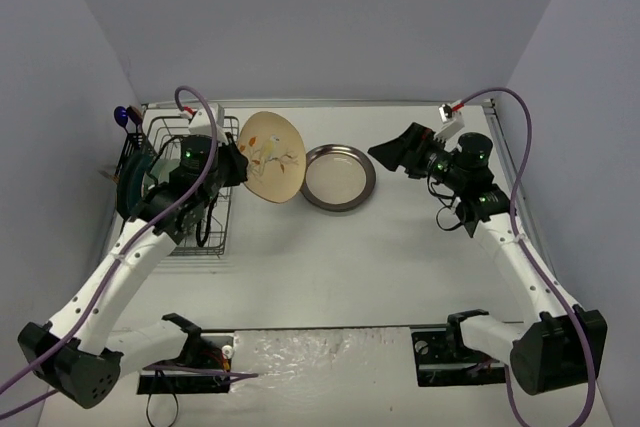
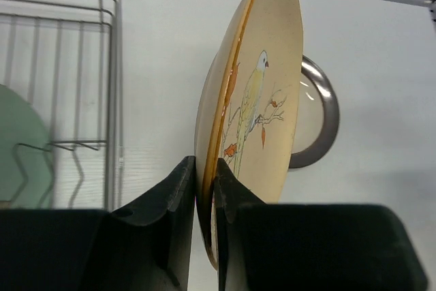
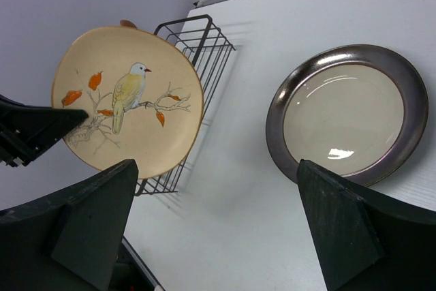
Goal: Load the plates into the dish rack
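My left gripper is shut on the rim of the cream plate with a bird and orange leaves. It holds the plate on edge above the table, just right of the black wire dish rack. The plate also shows in the left wrist view and the right wrist view. A pale mint plate and a dark teal plate stand in the rack. The brown-rimmed plate lies flat on the table. My right gripper is open and empty, right of that plate.
A blue object sits at the rack's far left corner. Grey walls close in the white table on three sides. The arm bases and cables lie along the near edge.
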`<state>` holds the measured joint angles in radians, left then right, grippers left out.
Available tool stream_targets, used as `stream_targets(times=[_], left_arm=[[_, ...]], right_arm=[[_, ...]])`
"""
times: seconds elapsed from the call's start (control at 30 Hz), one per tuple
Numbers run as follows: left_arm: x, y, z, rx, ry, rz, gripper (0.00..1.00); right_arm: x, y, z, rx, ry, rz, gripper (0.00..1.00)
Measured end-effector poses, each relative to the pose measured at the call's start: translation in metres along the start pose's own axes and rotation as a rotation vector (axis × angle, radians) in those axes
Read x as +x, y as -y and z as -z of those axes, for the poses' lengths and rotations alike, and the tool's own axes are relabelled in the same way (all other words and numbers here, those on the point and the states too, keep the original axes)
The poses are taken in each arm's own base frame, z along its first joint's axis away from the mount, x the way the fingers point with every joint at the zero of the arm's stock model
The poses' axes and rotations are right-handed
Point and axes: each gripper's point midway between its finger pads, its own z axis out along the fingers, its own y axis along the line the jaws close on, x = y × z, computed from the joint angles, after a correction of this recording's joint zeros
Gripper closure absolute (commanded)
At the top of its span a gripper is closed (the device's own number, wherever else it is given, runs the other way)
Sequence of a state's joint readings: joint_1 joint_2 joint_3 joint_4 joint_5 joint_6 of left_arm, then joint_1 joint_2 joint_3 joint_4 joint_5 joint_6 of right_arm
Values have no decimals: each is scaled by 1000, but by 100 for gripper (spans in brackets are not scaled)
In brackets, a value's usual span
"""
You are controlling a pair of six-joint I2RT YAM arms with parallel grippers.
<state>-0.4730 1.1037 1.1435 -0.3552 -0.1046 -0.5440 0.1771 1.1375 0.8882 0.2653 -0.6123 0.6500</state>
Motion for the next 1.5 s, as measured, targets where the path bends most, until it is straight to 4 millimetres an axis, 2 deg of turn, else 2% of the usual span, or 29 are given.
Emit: stream_targets(times=[0.13, 0.27, 0.4, 0.53, 0.63, 0.83, 1.2, 1.5], left_arm=[[-33, -22, 29, -115, 63, -154, 100], [-56, -53, 56, -261, 90, -299, 100], [-69, -86, 74, -409, 76, -432, 100], [-71, -114, 79, -518, 19, -539, 100], [-71, -131, 75, -568, -26, -602, 100], [-59, -151, 57, -607, -113, -677, 100], [-18, -163, 17, -550, -224, -709, 100], [-4, -170, 1, -522, -228, -656, 100]], right_arm=[[-5, -12, 10, -21, 22, 37, 0], [0, -8, 12, -13, 11, 39, 0], [18, 8, 11, 19, -30, 24, 0], [32, 20, 11, 45, -64, 7, 0], [37, 26, 11, 57, -75, 0, 0], [42, 36, 12, 75, -80, 0, 0], [48, 47, 14, 99, -89, -8, 0], [56, 59, 11, 117, -107, -26, 0]])
